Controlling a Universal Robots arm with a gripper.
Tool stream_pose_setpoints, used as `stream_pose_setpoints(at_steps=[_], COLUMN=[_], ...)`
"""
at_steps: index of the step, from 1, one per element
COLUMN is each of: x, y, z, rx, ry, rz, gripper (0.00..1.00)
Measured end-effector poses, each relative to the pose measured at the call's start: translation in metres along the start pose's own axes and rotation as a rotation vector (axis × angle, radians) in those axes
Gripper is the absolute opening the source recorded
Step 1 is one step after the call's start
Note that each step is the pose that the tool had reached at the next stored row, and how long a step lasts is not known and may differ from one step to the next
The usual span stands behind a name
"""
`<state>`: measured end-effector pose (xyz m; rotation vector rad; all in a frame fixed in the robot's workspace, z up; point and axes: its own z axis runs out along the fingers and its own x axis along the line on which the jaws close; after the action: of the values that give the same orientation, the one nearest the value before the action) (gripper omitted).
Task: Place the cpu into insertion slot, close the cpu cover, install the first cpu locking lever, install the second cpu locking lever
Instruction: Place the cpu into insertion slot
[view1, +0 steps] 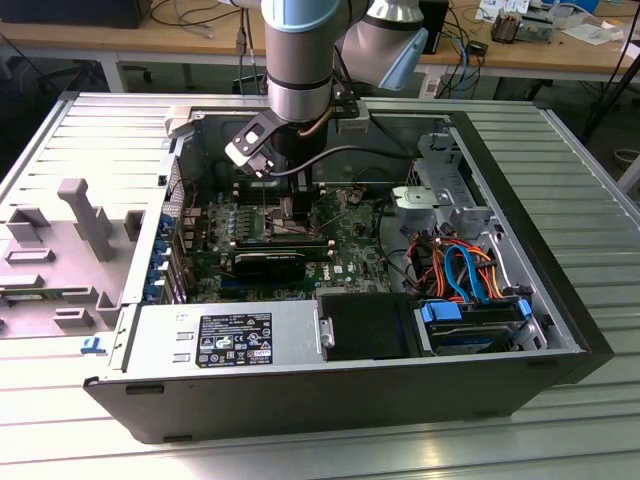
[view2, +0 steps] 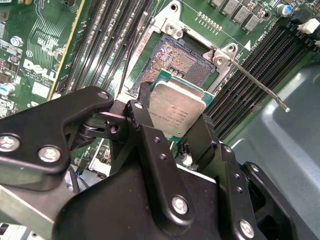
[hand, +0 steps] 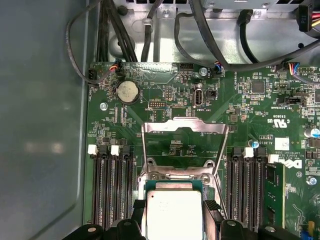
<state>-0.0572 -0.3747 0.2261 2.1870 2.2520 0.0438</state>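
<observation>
Green board (hand: 165, 100), memory slots (hand: 111, 195) beside cpu (hand: 172, 215)

The arm (view1: 297, 60) points straight down, its gripper (view2: 172, 122) pinching the cpu (view2: 176, 102) by its edges between 2 black fingers (view2: 202, 135).

silver-grey arm (view1: 297, 70), pale blue joint caps (view1: 405, 58); black linkage fingers (view2: 142, 122), silver screws (view2: 180, 204), dark cable (view1: 350, 152).

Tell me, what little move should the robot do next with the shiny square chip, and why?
Probably ease the cpu gently down, squared up with the insertion slot. The gripper is shut on the cpu, which seems to hang just over the open slot. The cpu cover stands swung up out of the way, so nothing visible blocks it.
</observation>
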Motion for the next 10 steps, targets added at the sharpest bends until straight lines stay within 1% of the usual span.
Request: stream_pose_setpoints(at_steps=[10], x=[0.0000], y=[0.0000], z=[0.0003], rx=[-0.0003], ry=[-0.0003], rz=[0.017], gripper=[0.54])
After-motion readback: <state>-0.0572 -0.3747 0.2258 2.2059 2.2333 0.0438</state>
